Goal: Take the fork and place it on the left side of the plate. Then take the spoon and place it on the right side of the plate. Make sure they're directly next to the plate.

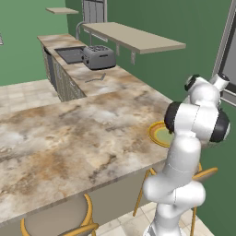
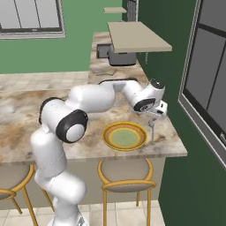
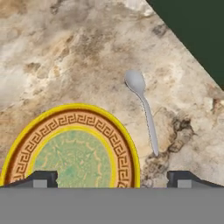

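Toaster on counter beyond plate [image 3: 127,153]; spoon [image 3: 144,107] just beside rim, near counter edge; claw [image 3: 111,179] wide, empty.

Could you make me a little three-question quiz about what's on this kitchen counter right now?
1. True or false: the spoon lies on the plate.
2. The gripper is: A) open and empty, B) shut on the spoon, C) shut on a fork.
3. What appliance stands farther back on the counter?

Key:
1. False; it lies on the counter beside the plate.
2. A.
3. A toaster.
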